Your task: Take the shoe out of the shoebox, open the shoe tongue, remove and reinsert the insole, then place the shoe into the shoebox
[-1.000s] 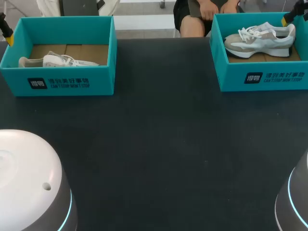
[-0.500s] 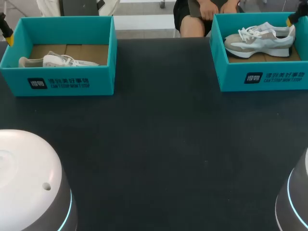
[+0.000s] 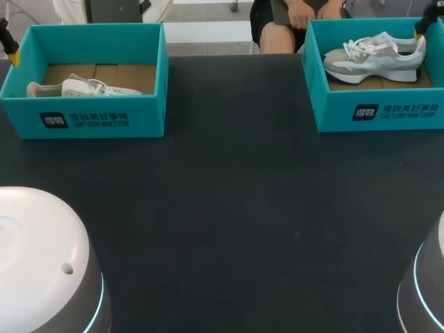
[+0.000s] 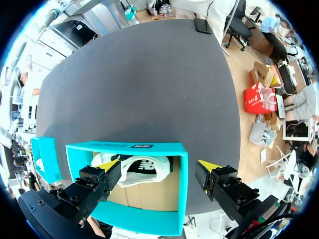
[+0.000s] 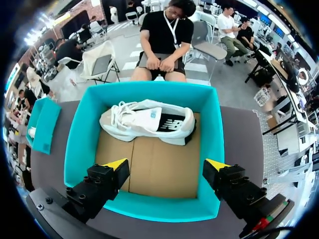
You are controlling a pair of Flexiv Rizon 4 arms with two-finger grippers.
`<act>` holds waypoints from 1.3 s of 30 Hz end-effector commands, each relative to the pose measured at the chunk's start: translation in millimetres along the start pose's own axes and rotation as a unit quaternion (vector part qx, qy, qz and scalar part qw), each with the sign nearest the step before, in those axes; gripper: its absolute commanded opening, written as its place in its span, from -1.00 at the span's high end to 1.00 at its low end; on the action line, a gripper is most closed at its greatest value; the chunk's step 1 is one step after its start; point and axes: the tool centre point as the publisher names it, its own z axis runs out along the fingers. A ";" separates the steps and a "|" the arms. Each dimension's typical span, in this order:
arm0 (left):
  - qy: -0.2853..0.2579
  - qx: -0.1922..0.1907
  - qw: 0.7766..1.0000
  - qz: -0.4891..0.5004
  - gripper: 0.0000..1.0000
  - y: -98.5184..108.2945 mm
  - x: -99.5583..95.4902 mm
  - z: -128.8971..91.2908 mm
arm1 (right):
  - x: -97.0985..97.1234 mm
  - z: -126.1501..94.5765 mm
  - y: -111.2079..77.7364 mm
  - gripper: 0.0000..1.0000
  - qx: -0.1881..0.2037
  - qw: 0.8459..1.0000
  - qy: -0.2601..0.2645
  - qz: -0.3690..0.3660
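1. In the head view, the right hand [image 5: 167, 164] has slid a little further out toward the edge of the view. The left hand [image 4: 157, 165], both shoes and both boxes have not moved.
2. The right hand hangs over the near half of the right box [image 5: 79, 129], fingers spread wide and pinching nothing.
3. The right shoe [image 5: 147, 122] lies ahead of that hand, crosswise on the cardboard floor in the box's far half, well apart from both fingertips.
4. It is white and grey with white laces. It has a dark logo on its side near the heel and a small blue tab mid-shoe.
5. The left hand is also spread and holds nothing. It hangs above the left box [image 4: 129, 147], with one finger over the inside and the other past the box's side wall.
6. The left shoe [image 4: 137, 169], white with a dark logo, lies below and just ahead of the finger that is over the inside. It does not touch that finger.
7. Each teal box front carries a dark square logo and dark print, seen in the head view.
8. Both boxes stand on the dark worktop [image 3: 243, 208], well apart.
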 end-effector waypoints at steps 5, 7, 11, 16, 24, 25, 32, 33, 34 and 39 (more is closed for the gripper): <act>0.001 -0.001 1.000 0.000 -1.00 -1.4 -0.5 -0.3 | 1.7 13.1 22.2 -1.00 0.057 0.998 -0.009 0.017; 0.001 -0.001 1.000 0.000 -1.00 -1.4 -0.5 -0.3 | 1.7 13.1 22.2 -1.00 0.057 0.998 -0.009 0.017; 0.001 -0.001 1.000 0.000 -1.00 -1.4 -0.5 -0.3 | 1.7 13.1 22.2 -1.00 0.057 0.998 -0.009 0.017; 0.001 -0.001 1.000 0.000 -1.00 -1.4 -0.5 -0.3 | 1.7 13.1 22.2 -1.00 0.057 0.998 -0.009 0.017; 0.001 -0.001 1.000 0.000 -1.00 -1.4 -0.5 -0.3 | -9.5 49.1 34.8 -1.00 0.087 0.988 -0.072 0.100; 0.001 -0.001 1.000 0.000 -1.00 -1.4 -0.5 -0.3 | -11.6 53.0 36.8 -1.00 0.083 0.987 -0.079 0.116; 0.001 -0.001 1.000 0.000 -1.00 -1.4 -0.5 -0.3 | -25.9 74.8 55.3 -0.25 0.080 0.984 -0.092 0.132; 0.001 -0.001 1.000 0.000 -1.00 -1.4 -0.5 -0.3 | -27.5 77.4 56.7 -0.18 0.084 0.983 -0.093 0.131; 0.001 -0.001 1.000 0.000 -1.00 -1.4 -0.5 -0.3 | -28.9 79.6 57.8 -0.21 0.085 0.983 -0.093 0.131; 0.001 -0.001 1.000 0.000 -1.00 -1.4 -0.5 -0.3 | -31.8 90.1 61.8 -0.25 0.098 0.984 -0.092 0.118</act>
